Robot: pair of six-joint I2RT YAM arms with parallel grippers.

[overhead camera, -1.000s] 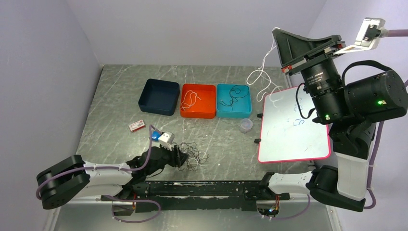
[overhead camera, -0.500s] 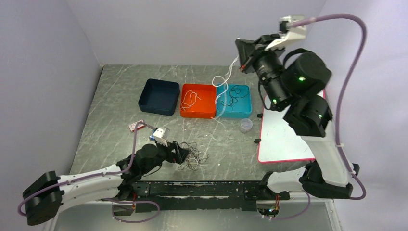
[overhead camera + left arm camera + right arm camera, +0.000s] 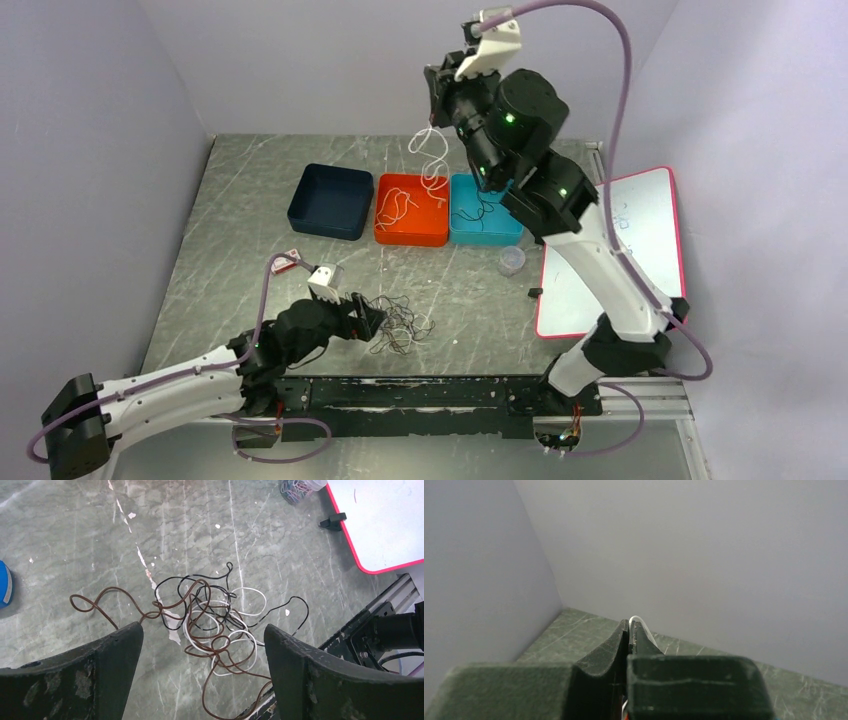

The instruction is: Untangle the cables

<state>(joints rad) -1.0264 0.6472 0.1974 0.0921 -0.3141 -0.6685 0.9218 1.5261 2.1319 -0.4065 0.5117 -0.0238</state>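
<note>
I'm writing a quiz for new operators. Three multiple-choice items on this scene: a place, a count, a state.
1. Where does the tangle of cables lie? A in a tray; B on the table by the left gripper; C hanging in the air.
2. How many trays stand in the row? A two; B three; C five.
3. The right gripper is: A wide open; B shut on nothing; C shut on a white cable.
B: it lies ahead of the open left fingers. B: dark blue tray, orange tray, teal tray. C: the cable hangs from its closed tips.
</note>
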